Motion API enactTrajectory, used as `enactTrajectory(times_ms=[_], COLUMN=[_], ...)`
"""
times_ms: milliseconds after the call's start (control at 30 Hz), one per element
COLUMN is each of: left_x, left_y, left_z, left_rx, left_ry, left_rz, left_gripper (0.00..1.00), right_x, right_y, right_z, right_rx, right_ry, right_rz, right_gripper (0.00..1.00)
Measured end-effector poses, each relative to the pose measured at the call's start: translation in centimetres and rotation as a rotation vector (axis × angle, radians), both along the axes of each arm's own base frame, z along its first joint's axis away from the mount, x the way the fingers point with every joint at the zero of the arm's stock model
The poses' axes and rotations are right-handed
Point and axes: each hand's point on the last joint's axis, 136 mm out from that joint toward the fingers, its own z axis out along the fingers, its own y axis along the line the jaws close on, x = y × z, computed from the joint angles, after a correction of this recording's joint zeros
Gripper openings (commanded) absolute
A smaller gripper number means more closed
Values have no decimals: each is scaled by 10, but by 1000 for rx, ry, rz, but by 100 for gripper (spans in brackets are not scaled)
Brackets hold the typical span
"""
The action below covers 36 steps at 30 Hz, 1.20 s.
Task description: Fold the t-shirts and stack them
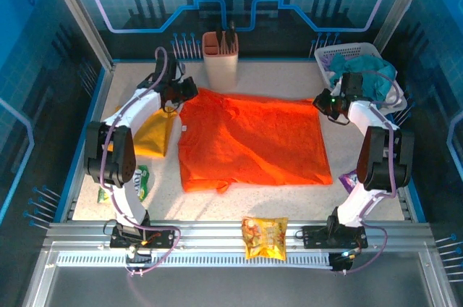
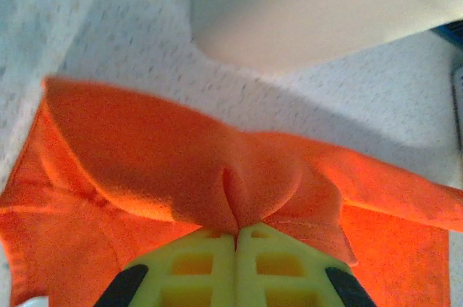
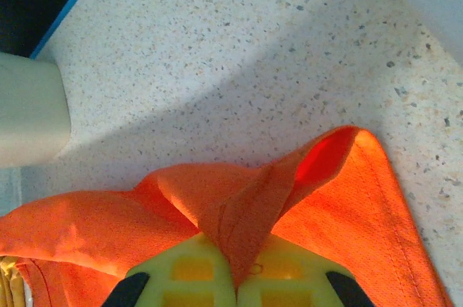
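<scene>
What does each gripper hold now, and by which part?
Both hold the orange t-shirt: the left gripper pinches its far left corner, the right gripper its far right corner.

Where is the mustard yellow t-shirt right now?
In the top view the mustard yellow t-shirt lies folded at the left, partly under the left arm, just left of the spread orange t-shirt and farther back than the green packet.
</scene>
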Motion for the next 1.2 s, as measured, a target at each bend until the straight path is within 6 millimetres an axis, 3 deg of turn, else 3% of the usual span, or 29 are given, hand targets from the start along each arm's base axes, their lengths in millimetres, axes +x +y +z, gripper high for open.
enactTrajectory(times_ms=[133,333,533,700,1100,1200], left_x=[-22,-46,-69,-84,-100,-107], left_y=[-1,-13,-15,-18,-17,-16], left_z=[-19,-19,-37,-48,-49,-58], left_rx=[-22,-38,-44,-44,-39,-34], left_ry=[71,94,153,189,219,246], left_rz=[19,6,14,13,12,12], left_gripper=[0,0,0,0,0,5], right_x=[-8,-15,-19,-24,-29,-29], right_y=[0,1,1,0,-7,-8], right_z=[-10,-17,-20,-31,-43,-43], right_rx=[-6,-7,-9,-12,-25,-29], right_ry=[54,97,114,153,194,193], right_rz=[10,22,27,26,16,18], right_gripper=[0,0,0,0,0,9])
